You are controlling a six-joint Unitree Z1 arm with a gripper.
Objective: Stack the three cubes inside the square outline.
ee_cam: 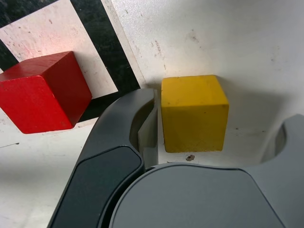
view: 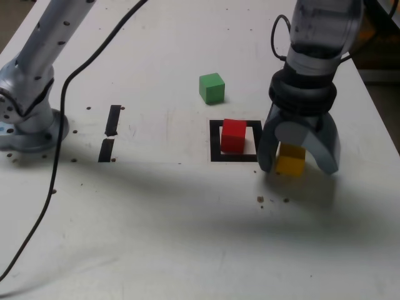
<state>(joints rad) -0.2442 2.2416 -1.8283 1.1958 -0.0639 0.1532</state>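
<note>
Arm coming in from the top of the exterior view, wrist pointed almost straight down, gripper (view: 299,161) lowered right to the white table (view: 187,237) with its two curved grey fingers (view: 325,150) spread wide. Straddling the yellow cube (view: 290,160), which sits between the fingers, on the table. In the wrist view, one finger (ee_cam: 142,128) right up against the side of the yellow cube (ee_cam: 194,113), maybe just touching, and a clear gap to the other finger (ee_cam: 285,142), so wide open and not clamping anything. Red cube (view: 233,135) just outside that near finger, standing inside the black square outline (view: 215,140), shifted toward one side of the white middle and a bit twisted against the tape; same story in the wrist view, red cube (ee_cam: 42,95) partly over the black tape (ee_cam: 102,42). Green cube (view: 212,87) further off, beyond the square, on bare table, well apart from the gripper. Arm base (view: 25,125) way over at the exterior view's left, with a black cable (view: 59,125) trailing past it and two short tape strips (view: 110,132) nearby. No brand marks, labels or readable writing visible on anything.
</note>
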